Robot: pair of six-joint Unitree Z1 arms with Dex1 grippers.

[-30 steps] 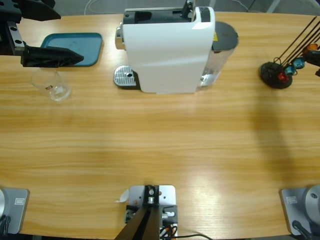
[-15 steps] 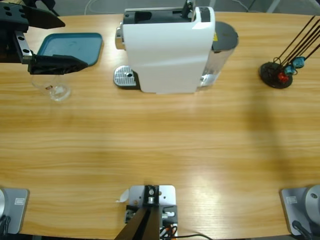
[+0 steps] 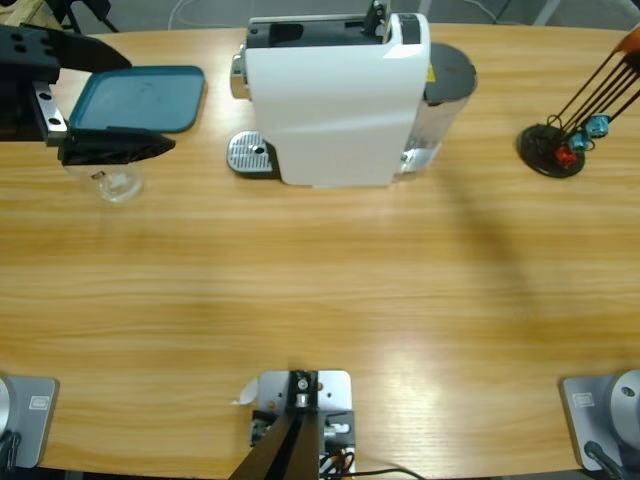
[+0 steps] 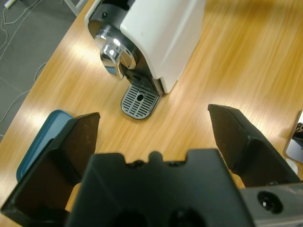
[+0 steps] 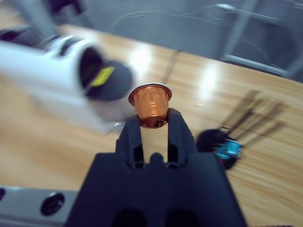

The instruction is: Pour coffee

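We hold our left gripper point(image 3: 105, 100) with its jaws spread wide at the far left of the table point(image 3: 320, 290), above the blue tray point(image 3: 140, 97) and the clear glass cup point(image 3: 108, 178), which stands just beside the tray. In the left wrist view the gripper looks toward the white coffee machine point(image 4: 156, 33) and its round metal drip grate point(image 4: 139, 100), so we think the jaws are kept wide in order to take the cup and bring it to the grate.

Our right gripper point(image 5: 152, 124) is clamped on a small orange capsule point(image 5: 150, 105), held upright with the rim on top; probably it is meant for the machine. In the high view this arm is almost outside, near the black capsule stand point(image 3: 552, 150) at the right.

The coffee itself we cannot find for sure: the cup shows only a small dark mark at the bottom, and the grate is bare.

The table is pale wood with a soft shine. Behind it we see a grey floor, some cables and metal legs
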